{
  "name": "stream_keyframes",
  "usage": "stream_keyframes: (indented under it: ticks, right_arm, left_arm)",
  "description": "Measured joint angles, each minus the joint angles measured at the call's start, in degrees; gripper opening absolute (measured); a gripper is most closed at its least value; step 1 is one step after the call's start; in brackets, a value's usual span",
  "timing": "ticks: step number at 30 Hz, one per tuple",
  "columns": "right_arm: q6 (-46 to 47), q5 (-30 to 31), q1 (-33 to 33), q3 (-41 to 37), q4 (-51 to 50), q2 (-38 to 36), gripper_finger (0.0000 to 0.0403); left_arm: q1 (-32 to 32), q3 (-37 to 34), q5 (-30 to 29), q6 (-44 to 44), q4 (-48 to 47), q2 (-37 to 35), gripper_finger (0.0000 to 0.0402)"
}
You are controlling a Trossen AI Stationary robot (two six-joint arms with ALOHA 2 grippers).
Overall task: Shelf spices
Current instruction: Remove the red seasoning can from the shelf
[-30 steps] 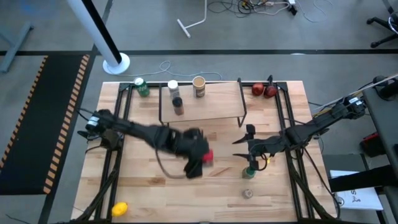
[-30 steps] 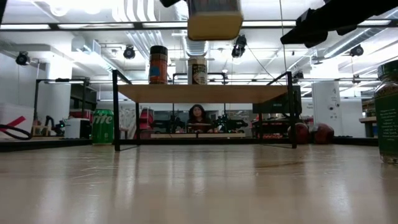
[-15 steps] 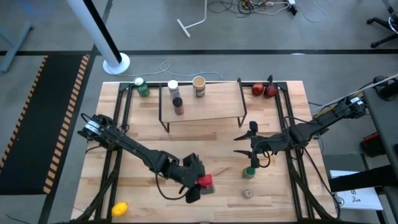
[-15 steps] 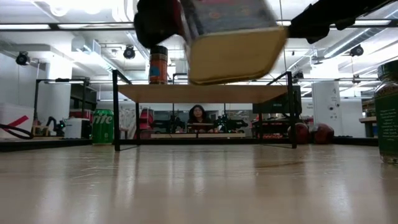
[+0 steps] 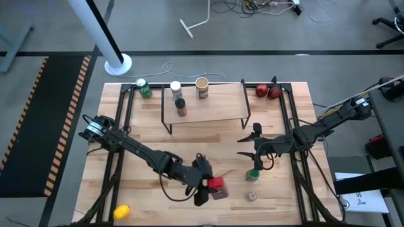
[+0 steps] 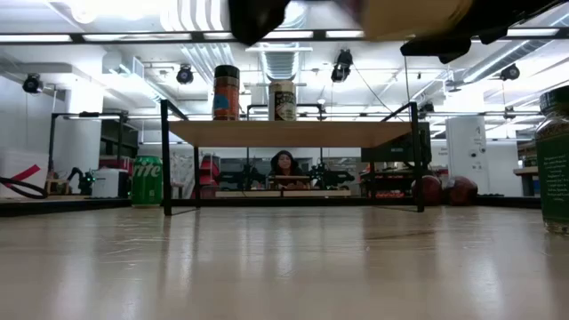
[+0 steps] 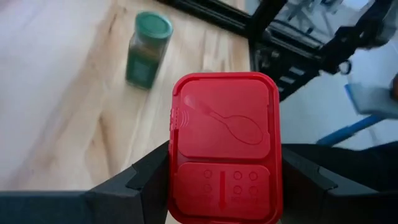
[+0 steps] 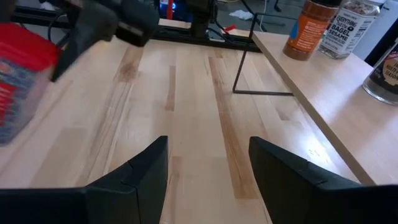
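Overhead, left gripper (image 5: 208,187) clamping red square tin (image 7: 224,146) with embossed spoon lid, right gripper (image 5: 247,142) spread empty, "Everything Bagel" jar (image 8: 347,23) shelved.

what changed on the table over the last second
The left claw, shut on the red square tin, carried it from mid-table toward the near edge and a little to the right, closer to the green-capped jar. The right claw stayed open near that jar. The three jars on the shelf, the green can and the small jar did not move.
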Motion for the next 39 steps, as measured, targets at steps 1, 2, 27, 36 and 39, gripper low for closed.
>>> stream_keyframes:
  ticks: [1,2,27,36,39]
  right_arm:
    - [0.0,0.0,0.0,0.0,0.0,0.0,0.0199]
    - [0.0,0.0,0.0,0.0,0.0,0.0,0.0199]
    - [1.5,0.0,0.0,0.0,-6.0,-3.1,0.0199]
    - [1.5,0.0,0.0,0.0,-5.9,-3.1,0.0199]
    - [1.5,0.0,0.0,0.0,-5.9,-3.1,0.0199]
  left_arm:
    - [0.1,2.1,-0.1,1.1,-2.0,1.0,0.0207]
    - [0.2,4.4,-0.3,2.2,-4.1,2.4,0.0207]
    - [-0.9,18.4,-2.5,7.1,-26.5,17.3,0.0207]
    - [-2.0,18.4,-1.0,6.7,-28.7,17.3,0.0238]
    - [-2.1,18.4,-0.9,6.4,-28.8,17.2,0.0265]
